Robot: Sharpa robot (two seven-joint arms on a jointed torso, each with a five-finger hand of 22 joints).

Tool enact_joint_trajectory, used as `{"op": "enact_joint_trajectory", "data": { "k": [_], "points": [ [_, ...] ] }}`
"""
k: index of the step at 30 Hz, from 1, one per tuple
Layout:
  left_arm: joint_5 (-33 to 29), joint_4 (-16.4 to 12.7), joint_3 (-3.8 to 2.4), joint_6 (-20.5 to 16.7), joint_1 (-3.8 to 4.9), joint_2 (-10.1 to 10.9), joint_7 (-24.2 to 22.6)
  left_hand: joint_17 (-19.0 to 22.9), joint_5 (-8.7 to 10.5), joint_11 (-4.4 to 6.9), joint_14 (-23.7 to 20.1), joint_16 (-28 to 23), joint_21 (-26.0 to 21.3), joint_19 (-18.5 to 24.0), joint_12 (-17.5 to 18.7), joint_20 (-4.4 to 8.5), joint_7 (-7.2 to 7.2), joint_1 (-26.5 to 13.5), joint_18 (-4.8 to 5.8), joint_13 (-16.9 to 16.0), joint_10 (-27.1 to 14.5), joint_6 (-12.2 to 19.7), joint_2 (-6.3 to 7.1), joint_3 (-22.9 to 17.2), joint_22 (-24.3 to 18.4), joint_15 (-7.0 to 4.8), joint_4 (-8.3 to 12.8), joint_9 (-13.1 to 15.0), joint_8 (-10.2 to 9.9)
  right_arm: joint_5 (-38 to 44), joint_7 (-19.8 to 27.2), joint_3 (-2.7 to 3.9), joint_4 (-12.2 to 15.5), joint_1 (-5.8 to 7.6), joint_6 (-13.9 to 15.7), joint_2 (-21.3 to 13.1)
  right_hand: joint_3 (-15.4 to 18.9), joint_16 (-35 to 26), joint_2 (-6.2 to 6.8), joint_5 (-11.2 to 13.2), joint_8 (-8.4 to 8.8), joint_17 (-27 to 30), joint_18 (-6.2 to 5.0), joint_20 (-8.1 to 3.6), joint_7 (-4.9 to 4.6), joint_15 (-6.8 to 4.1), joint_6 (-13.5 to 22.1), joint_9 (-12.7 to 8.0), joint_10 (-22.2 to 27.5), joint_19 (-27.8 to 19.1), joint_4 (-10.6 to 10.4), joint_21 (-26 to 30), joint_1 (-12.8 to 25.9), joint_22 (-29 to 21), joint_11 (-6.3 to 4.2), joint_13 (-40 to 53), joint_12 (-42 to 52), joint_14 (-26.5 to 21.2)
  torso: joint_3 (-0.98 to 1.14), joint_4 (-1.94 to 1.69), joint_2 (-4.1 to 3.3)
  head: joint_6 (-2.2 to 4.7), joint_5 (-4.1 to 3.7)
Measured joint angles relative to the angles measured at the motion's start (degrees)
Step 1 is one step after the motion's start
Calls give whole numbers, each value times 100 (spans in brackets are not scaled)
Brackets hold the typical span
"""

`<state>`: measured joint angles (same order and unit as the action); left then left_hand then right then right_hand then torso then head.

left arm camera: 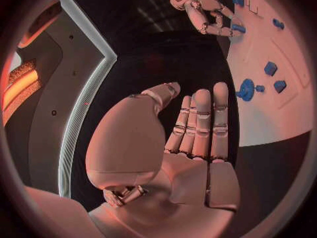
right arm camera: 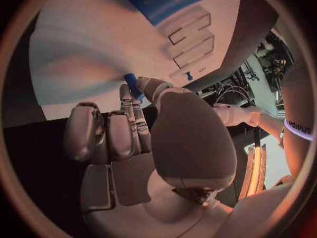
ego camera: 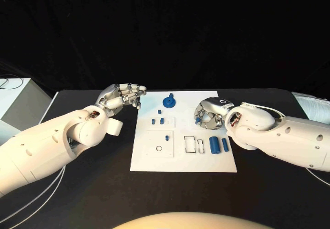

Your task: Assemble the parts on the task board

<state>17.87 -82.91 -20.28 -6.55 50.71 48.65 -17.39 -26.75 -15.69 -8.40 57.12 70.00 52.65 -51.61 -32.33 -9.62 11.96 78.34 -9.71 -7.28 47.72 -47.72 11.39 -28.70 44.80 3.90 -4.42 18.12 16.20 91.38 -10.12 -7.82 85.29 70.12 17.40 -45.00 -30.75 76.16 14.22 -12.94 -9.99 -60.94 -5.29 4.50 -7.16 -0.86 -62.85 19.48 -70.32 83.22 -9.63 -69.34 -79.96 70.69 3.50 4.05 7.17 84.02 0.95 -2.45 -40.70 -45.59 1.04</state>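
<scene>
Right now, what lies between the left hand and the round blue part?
In the head view, only bare white board lies between the left hand and the round blue part; the small blue blocks sit nearer.

A robotics lab or test cell is indicated. A black table (ego camera: 82, 191) is set against a black backdrop (ego camera: 165, 43), as in a staged recording booth. A white task board (ego camera: 184, 162) with cut-out slots and small blue parts (ego camera: 219, 144) is laid out on it like a benchmark fixture. Loose cables (right arm camera: 231, 87) and equipment are seen at the edge of the right wrist view.
</scene>
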Motion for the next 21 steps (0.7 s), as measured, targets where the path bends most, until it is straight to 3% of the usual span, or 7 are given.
{"op": "enact_joint_trajectory", "data": {
  "k": [13, 21],
  "points": [
    [1, 11, 0, 8, 0, 8, 39, -1, 0, -21, 0, 0, 0, 0, 0, 0, 11, 0, 0, 5, -21, 53, 0, 0, 0, 0, 0, -11, -22, -381, -48, 24, 164, 9, 208, -147, -282, 105, -136, -127, -107, -152, -1, -9, 10, -19, -50, 96, -144, 50, 152, -203, -5, 221, -24, 6, -105, -20, 1, -2, 4, -3, -1],
    [2, 57, 0, 9, 0, 7, 64, 5, 0, -41, 0, 0, 0, -21, 0, -21, 11, 0, 0, 5, -42, 53, 0, 0, 0, 0, 0, -20, -22, -615, -46, 81, 599, 102, 372, -393, -333, 128, -149, -206, -106, -160, -1, -9, 4, -19, -44, 96, -164, 50, 204, -202, -4, 238, -4, 11, -136, -20, 1, -3, 5, 16, 67]
  ]
}}
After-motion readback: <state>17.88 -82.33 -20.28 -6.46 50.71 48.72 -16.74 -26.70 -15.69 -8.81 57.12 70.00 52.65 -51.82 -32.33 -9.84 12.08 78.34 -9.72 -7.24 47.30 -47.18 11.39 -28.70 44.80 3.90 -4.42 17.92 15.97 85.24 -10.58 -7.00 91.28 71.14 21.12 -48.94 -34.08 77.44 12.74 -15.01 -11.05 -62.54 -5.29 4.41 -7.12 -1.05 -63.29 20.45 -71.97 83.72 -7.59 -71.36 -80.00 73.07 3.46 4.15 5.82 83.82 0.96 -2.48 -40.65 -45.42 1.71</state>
